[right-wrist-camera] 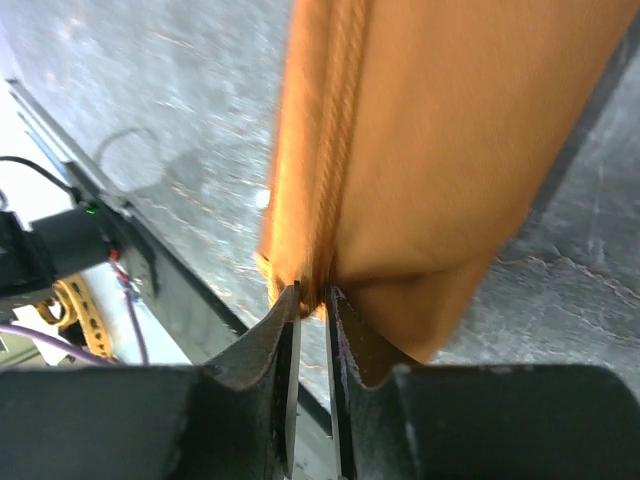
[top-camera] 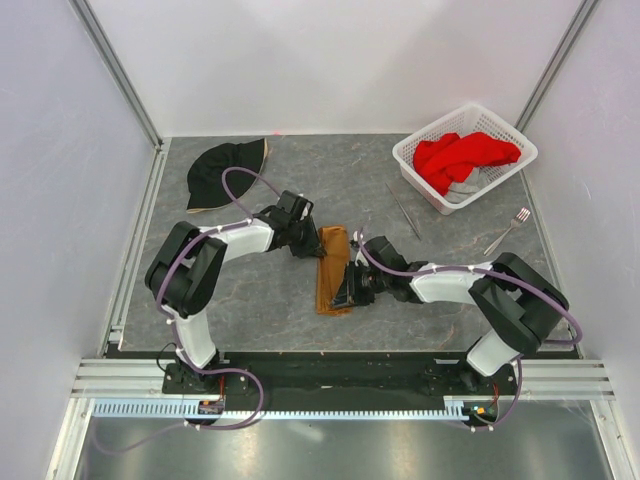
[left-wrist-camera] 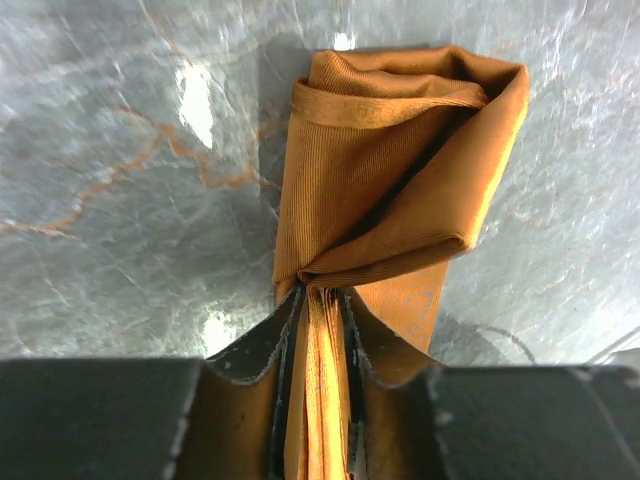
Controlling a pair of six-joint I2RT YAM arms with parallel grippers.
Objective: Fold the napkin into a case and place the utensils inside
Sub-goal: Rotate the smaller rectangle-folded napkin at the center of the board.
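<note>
From above: one napkin [top-camera: 333, 262], folded into a narrow orange-brown strip, lies mid-table [top-camera: 250, 300] between two arms. One fork [top-camera: 508, 231] and one knife [top-camera: 404, 211] lie apart on the right, away from the napkin, near one basket [top-camera: 465, 190] holding a red cloth [top-camera: 462, 160]. One hat [top-camera: 226, 172] sits far left. The left gripper [top-camera: 315, 245] reaches in at the strip's far end and the right gripper [top-camera: 347, 292] at its near end, both forearms low over the table. In the left wrist view the napkin [left-wrist-camera: 400, 180] shows loose overlapping folds, its layers bunched between the narrow jaws, which pinch it. In the right wrist view the napkin's [right-wrist-camera: 420, 150] hemmed edge runs into the nearly closed jaws, which clamp it, and the cloth lies on the table.
</note>
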